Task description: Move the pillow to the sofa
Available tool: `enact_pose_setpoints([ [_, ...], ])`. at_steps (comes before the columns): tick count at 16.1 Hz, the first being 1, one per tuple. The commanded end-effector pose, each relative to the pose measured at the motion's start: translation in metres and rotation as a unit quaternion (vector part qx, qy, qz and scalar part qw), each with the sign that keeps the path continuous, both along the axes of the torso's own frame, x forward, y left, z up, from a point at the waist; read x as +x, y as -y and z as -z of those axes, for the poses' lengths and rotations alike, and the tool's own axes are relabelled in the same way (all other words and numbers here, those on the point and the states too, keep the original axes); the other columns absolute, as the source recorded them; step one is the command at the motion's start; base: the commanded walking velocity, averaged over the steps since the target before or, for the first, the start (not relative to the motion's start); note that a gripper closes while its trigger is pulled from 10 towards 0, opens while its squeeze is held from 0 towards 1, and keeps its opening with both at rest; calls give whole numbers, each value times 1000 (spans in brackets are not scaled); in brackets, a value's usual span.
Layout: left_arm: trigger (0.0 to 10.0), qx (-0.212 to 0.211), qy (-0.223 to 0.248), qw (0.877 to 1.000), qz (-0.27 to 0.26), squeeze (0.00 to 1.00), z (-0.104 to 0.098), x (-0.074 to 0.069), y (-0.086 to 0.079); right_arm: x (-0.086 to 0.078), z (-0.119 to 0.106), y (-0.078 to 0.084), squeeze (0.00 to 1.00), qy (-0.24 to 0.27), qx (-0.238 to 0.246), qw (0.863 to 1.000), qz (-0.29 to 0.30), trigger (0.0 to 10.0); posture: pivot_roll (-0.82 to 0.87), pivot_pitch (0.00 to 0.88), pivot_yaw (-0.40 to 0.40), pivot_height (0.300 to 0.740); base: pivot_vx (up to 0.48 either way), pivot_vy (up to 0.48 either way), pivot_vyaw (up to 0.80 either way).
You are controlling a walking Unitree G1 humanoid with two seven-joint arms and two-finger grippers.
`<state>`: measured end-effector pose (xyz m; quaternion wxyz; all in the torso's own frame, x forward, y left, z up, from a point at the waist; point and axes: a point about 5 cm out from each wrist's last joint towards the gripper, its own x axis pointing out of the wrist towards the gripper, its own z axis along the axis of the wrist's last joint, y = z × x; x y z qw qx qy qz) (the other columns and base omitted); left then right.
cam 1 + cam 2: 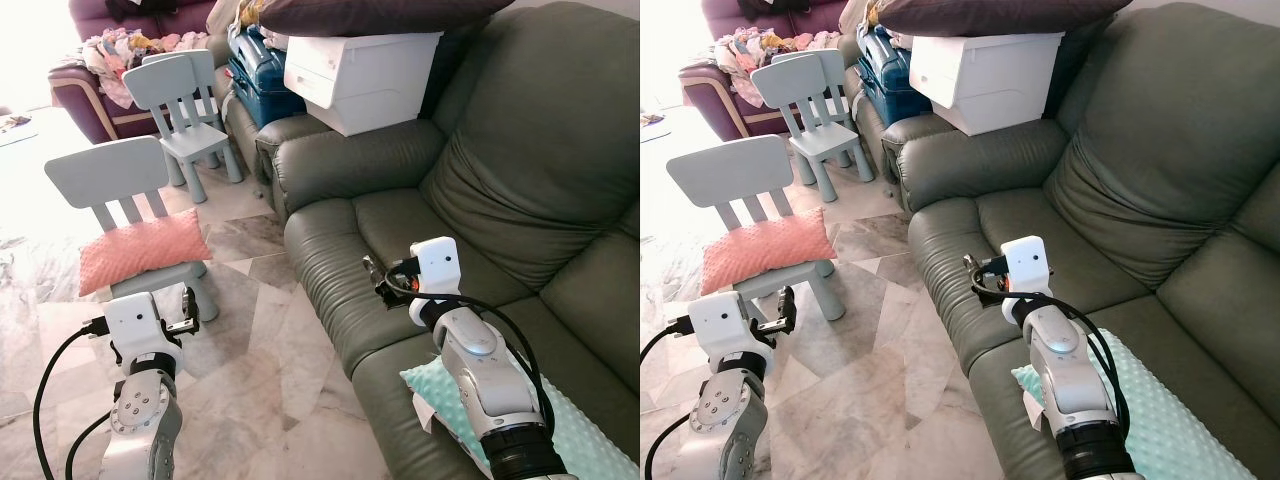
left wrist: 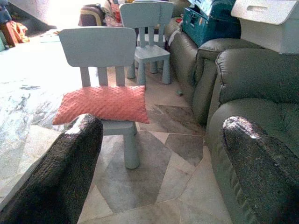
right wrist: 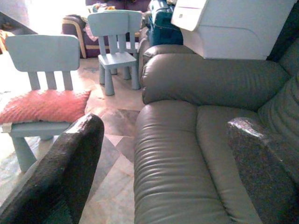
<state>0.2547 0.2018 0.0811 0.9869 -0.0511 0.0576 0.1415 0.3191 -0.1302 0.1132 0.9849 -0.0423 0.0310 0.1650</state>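
A pink pillow [image 1: 143, 247] lies on the seat of a small light-blue chair [image 1: 105, 177] on the tiled floor, left of the grey-green sofa [image 1: 420, 230]. My left gripper [image 1: 190, 305] is open, held low just in front of the chair and short of the pillow [image 2: 103, 103]. My right gripper [image 1: 378, 276] is open above the front edge of the sofa seat [image 3: 187, 154], with nothing between its fingers [image 3: 70, 172]. A mint-green pillow [image 1: 570, 420] lies on the sofa seat beneath my right arm.
A second light-blue chair [image 1: 185, 95] stands further back by the sofa's armrest. A white storage box [image 1: 360, 75] sits on the armrest, with a blue case [image 1: 255, 75] behind it. A purple sofa [image 1: 95, 95] piled with clothes stands at the far left.
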Motion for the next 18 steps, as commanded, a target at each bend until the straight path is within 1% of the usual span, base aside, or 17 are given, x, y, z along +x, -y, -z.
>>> enact_pose_setpoints([
  [1,10000,11,2,1000,-9,0,-2,0,-5,2,-6,-3,0,11,-1,1000,-6,10000,-222,0,73,740,0,0,0],
  [12,10000,11,2,1000,-9,0,-2,0,-5,2,-6,-3,0,11,-1,1000,-6,10000,-222,0,73,740,0,0,0],
  [13,10000,11,1,1000,-9,0,-2,1,-5,1,-7,-3,0,10,-1,1000,-7,10000,0,0,0,740,0,0,0],
  [14,10000,12,-6,1000,4,0,1,2,-1,0,-4,-3,0,0,7,1000,-13,10000,-237,0,81,740,0,0,0],
  [18,10000,16,-6,1000,8,0,0,3,-2,0,-4,-5,0,-1,11,1000,-13,10000,-235,0,88,740,0,0,0],
])
